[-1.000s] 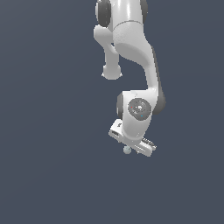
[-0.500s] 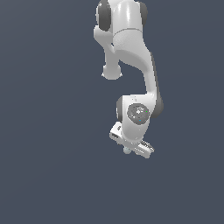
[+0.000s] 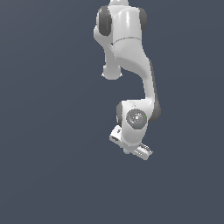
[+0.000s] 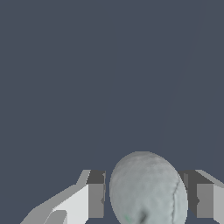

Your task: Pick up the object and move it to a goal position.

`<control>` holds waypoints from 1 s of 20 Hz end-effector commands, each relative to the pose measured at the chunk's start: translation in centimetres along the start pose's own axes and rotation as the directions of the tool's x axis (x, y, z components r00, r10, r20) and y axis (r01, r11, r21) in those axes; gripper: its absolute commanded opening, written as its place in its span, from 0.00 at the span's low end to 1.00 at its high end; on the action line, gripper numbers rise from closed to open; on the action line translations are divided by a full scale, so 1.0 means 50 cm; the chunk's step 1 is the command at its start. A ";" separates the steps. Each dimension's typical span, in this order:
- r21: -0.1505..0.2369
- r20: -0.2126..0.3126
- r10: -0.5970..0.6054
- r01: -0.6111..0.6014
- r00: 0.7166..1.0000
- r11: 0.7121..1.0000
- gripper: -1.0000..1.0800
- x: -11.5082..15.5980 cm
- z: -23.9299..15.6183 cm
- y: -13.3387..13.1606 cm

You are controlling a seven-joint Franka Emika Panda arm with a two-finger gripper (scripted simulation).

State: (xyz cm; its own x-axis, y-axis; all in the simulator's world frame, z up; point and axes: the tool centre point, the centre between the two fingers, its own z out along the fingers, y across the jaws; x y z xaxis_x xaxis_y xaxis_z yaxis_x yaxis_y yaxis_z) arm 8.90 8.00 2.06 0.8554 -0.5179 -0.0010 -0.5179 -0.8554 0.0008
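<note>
Presently, in the wrist view, I find one finger [image 4: 94, 194], then the ball [image 4: 148, 189], then the other finger, with narrow gaps either side. The hand [image 4: 146, 197] stands spread around the ball, not pinching, placed to straddle it before closing, I judge.

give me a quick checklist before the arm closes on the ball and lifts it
1. Ball between the fingers: ok, the wrist view shows it in the gap.
2. Gripper open: ok, dark floor shows between each pad and the ball.
3. Ball centred in the gap: cannot tell for sure; it looks slightly nearer one finger.
4. Ball visible from outside: partly, in the exterior view the gripper hides all but its lower part.
5. Fingers low enough to grip around the ball's middle: cannot tell.
6. Goal position marked: cannot tell, no marker shows in either view.
</note>
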 end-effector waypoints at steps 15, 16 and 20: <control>0.000 -0.001 0.000 0.000 1.000 1.000 0.00 -0.002 -0.012 0.000; 0.000 -0.001 0.000 0.000 1.000 1.000 0.00 -0.003 -0.018 0.001; 0.000 -0.001 0.000 0.000 1.000 1.000 0.00 -0.010 -0.049 0.003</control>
State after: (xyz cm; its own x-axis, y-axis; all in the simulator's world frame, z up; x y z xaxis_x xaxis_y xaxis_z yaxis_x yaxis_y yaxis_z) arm 8.50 8.07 3.80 0.8553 -0.5182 -0.0017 -0.5182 -0.8553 0.0014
